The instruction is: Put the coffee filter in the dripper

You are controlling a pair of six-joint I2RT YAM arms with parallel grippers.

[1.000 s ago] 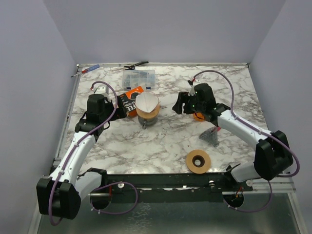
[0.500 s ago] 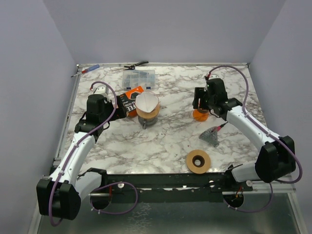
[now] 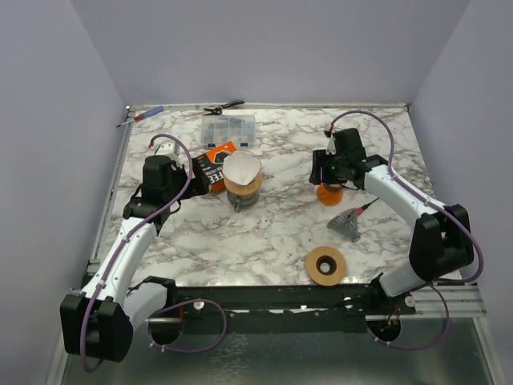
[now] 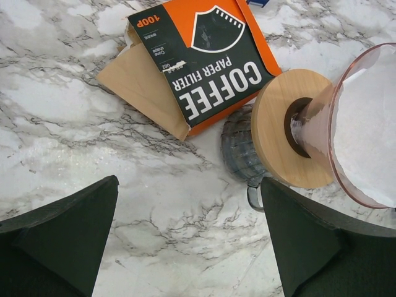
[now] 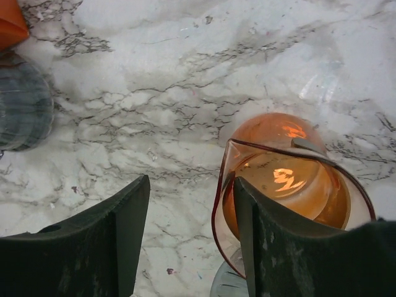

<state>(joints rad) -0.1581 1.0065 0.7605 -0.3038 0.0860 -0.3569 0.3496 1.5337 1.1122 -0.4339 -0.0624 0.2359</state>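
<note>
Right wrist view puts the right gripper (image 5: pixel 190 198) part-open, with nothing clamped. The rim of an orange glass cup (image 5: pixel 291 179) stands in the gap close against one dark finger (image 5: pixel 291 247), and bare marble shows between that rim and the other finger. I cannot tell whether the near finger touches the glass. A second ago this gripper hung closer to the dripper (image 3: pixel 242 183) with its jaws a little wider. It has since swung away and now sits well to the right of the dripper, over the cup. The left gripper (image 4: pixel 189 185) is spread wide and empty, hovering just left of the dripper above the table (image 4: pixel 74 111). The orange coffee filter box (image 4: pixel 210 74) lies flat between it and the dripper, touching or nearly touching the glass server (image 4: pixel 238 151) beneath. The coffee filter (image 4: pixel 368 124) is a white paper cone seated inside the dripper's tinted funnel, which rests on a wooden collar (image 4: pixel 275 133) on top of that server. With neither arm at the dripper and the paper already lining it, the placement looks done. The right arm's move to the cup reads as a further step rather than clearing off.
</note>
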